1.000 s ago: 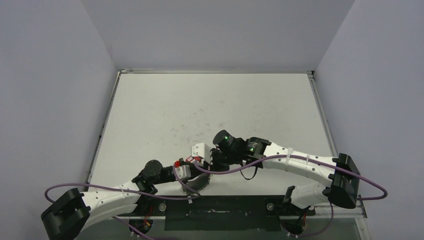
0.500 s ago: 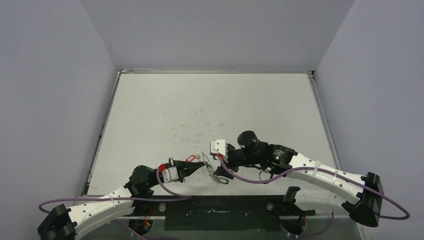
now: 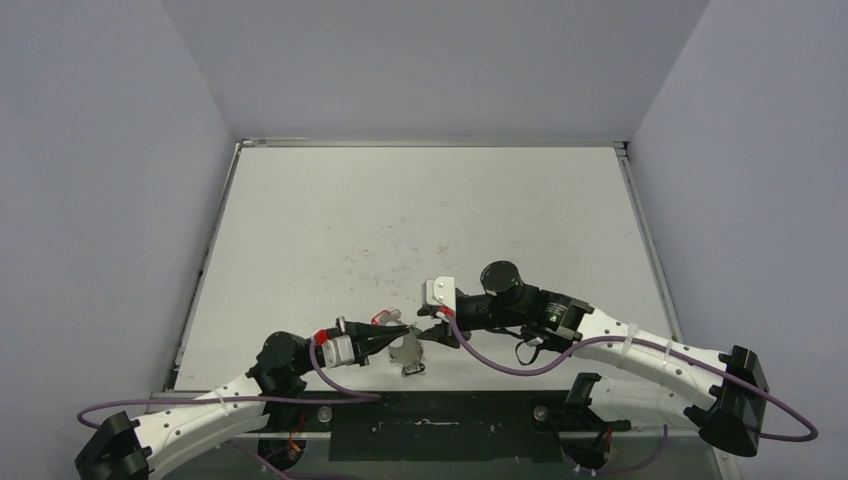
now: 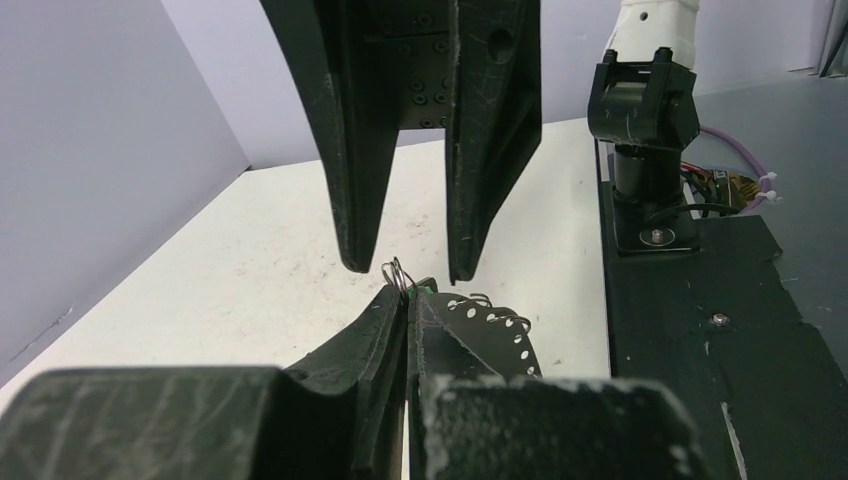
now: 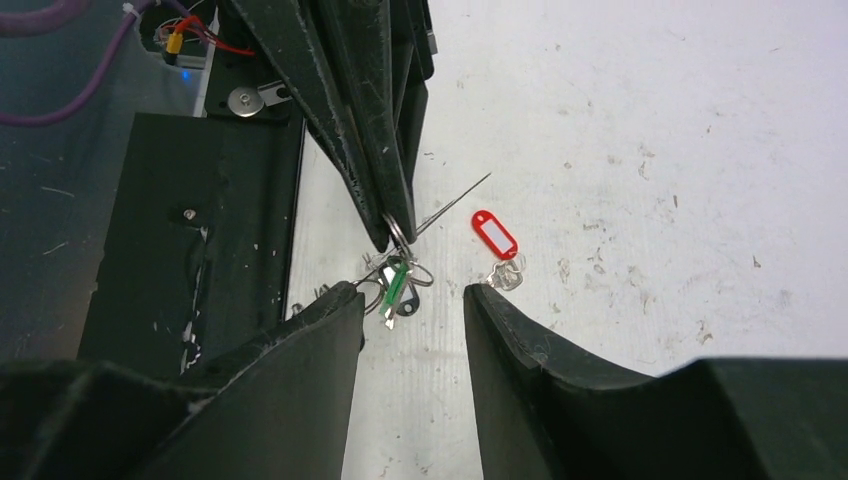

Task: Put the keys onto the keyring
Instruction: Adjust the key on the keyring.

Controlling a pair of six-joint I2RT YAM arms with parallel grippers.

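Observation:
My left gripper (image 3: 403, 328) is shut on a small split ring (image 4: 397, 272) of the keyring cluster (image 5: 385, 275). The green-tag key (image 5: 396, 283) hangs from that cluster just below the fingertips. A dark curved strip with small holes and wire loops (image 4: 492, 322) lies beneath them. My right gripper (image 3: 426, 330) is open and empty. Its fingertips (image 4: 352, 258) stand either side of the held ring without touching it. The red-tag key (image 5: 494, 234) lies loose on the table, and its red tag also shows next to the left gripper (image 3: 382, 318).
A black taped strip (image 4: 700, 330) with the right arm's base mount (image 4: 650, 130) runs along the near table edge, close behind the grippers. A thin straight wire (image 5: 455, 204) sticks out from the held ring cluster, above the white table (image 3: 420, 210).
Both arms have risen since a second ago. Since half a second ago the hanging ring cluster has shifted left, under the left fingertips, and the two grippers have drawn closer.

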